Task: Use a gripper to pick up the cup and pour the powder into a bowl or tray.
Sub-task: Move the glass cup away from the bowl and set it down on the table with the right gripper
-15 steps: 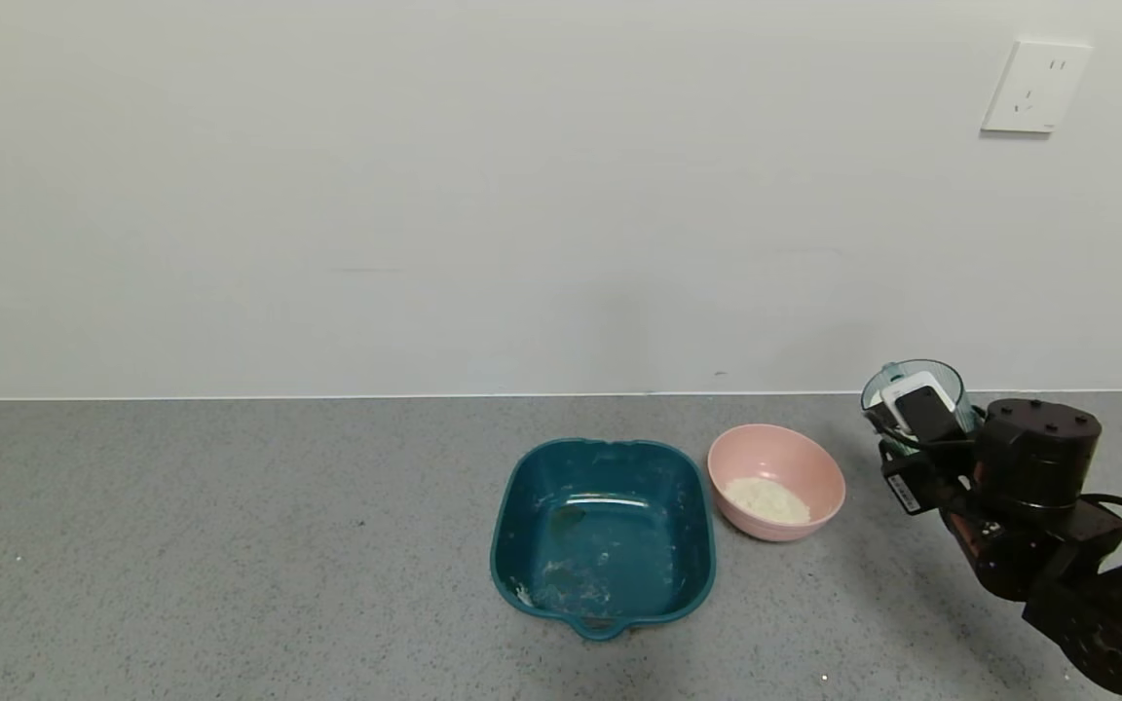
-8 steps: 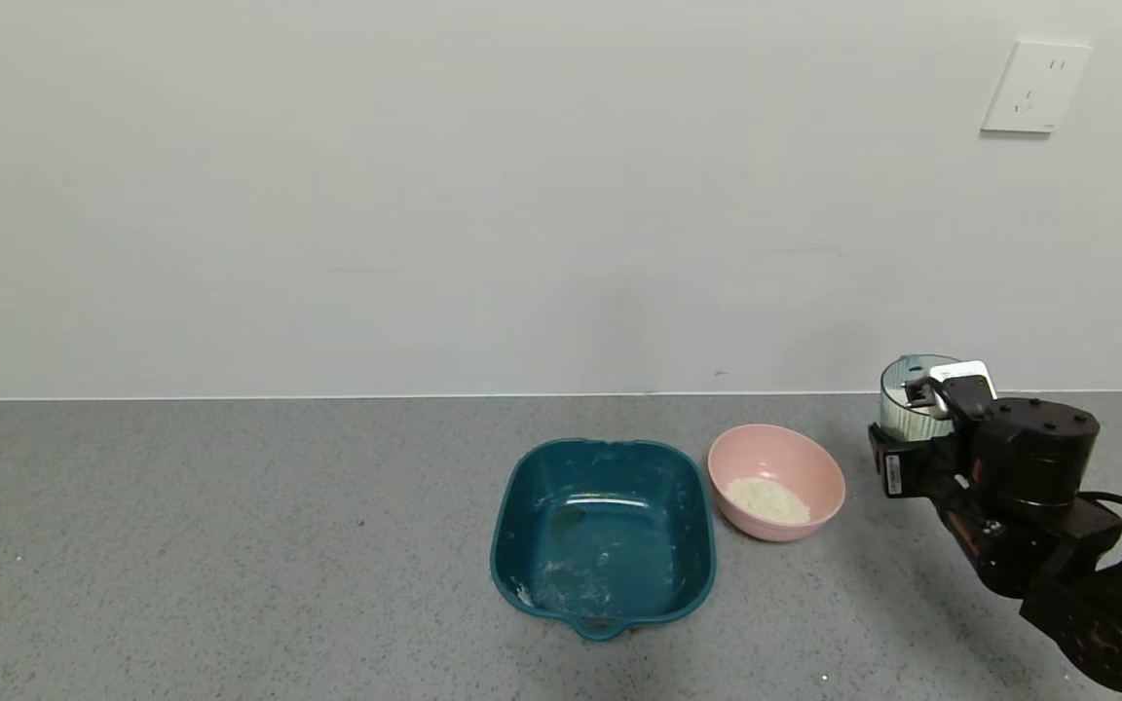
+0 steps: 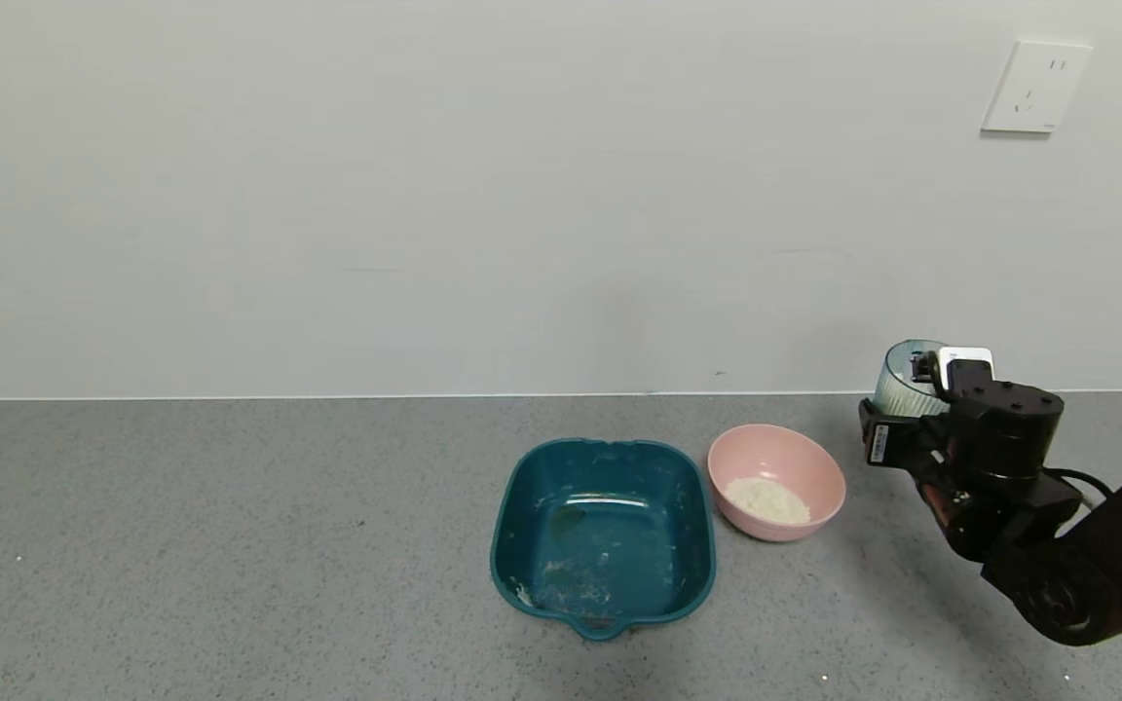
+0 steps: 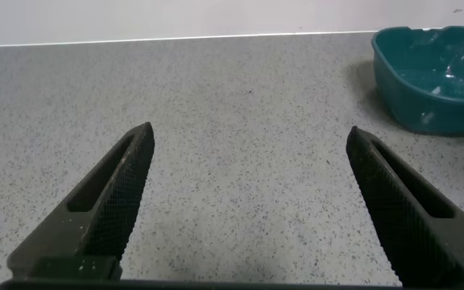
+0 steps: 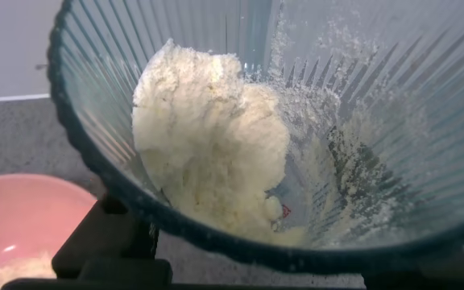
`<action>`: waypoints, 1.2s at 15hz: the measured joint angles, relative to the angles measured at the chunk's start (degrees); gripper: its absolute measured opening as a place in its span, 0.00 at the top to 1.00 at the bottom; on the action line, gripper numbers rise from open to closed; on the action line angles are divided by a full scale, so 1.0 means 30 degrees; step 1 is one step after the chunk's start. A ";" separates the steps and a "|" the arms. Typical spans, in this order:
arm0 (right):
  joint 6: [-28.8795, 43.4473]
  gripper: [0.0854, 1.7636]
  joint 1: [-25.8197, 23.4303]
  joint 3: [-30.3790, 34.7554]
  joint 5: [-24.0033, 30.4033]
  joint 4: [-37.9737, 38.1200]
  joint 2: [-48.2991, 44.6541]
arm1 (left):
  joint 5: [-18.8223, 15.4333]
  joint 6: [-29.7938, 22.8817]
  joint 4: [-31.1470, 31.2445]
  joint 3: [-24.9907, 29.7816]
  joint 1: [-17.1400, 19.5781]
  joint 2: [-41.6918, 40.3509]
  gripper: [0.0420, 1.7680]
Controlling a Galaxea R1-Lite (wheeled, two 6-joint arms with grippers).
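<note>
My right gripper (image 3: 921,389) is shut on the ribbed blue-green cup (image 3: 904,382) and holds it above the counter, right of the pink bowl (image 3: 806,456), nearly upright with its mouth facing up. In the right wrist view the cup (image 5: 393,121) fills the frame with a heap of white powder (image 5: 208,145) inside it. The pink bowl's rim (image 5: 22,201) shows below the cup. The bowl holds some white powder (image 3: 767,500). My left gripper (image 4: 248,137) is open and empty over bare counter, out of the head view.
A dark teal square tray (image 3: 512,516) with powder traces stands left of the pink bowl; it also shows in the left wrist view (image 4: 433,76). A wall stands behind the counter, with a white socket (image 3: 1034,86) at the upper right.
My right gripper has turned the cup back nearly upright and shifted a little left. The bowl and tray have not moved.
</note>
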 joint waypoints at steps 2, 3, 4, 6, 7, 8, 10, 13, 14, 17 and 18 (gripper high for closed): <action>0.0158 0.26 -0.0589 -0.0784 0.0024 0.0000 0.0719 | -0.0008 -0.0008 -0.0004 0.0000 0.0000 0.0000 0.03; 0.0183 0.26 -0.0874 -0.1207 0.0037 0.0008 0.1097 | 0.0000 -0.0008 -0.0004 0.0000 0.0000 0.0000 0.03; 0.0256 0.26 -0.1113 -0.1617 0.0037 0.0008 0.1499 | 0.0000 -0.0008 -0.0004 0.0000 0.0000 0.0000 0.03; 0.0297 0.26 -0.1552 -0.2418 0.0045 0.0008 0.2393 | -0.0008 -0.0008 -0.0004 0.0000 0.0000 0.0000 0.03; 0.0305 0.26 -0.1735 -0.2775 0.0089 0.0000 0.2816 | 0.0000 -0.0008 0.0000 0.0000 0.0000 0.0000 0.03; 0.0325 0.26 -0.1910 -0.3080 0.0280 0.0000 0.3202 | 0.0000 -0.0008 -0.0004 0.0000 0.0000 0.0000 0.03; 0.0516 0.26 -0.2133 -0.3519 0.0532 0.0008 0.3897 | 0.0000 -0.0008 0.0000 0.0000 0.0000 0.0000 0.03; 0.0646 0.26 -0.2259 -0.4230 0.0577 0.0016 0.4925 | -0.0008 -0.0008 -0.0004 0.0000 0.0008 0.0000 0.03; 0.0646 0.26 -0.2296 -0.4450 0.0585 0.0037 0.5193 | 0.0000 -0.0008 0.0000 0.0000 0.0008 0.0000 0.03; 0.0634 0.26 -0.2369 -0.4697 0.0614 0.0008 0.5689 | 0.0000 -0.0008 -0.0004 0.0000 0.0000 0.0000 0.03; 0.0642 0.26 -0.2397 -0.4714 0.0687 0.0016 0.5811 | 0.0000 -0.0008 -0.0004 0.0000 0.0000 0.0000 0.03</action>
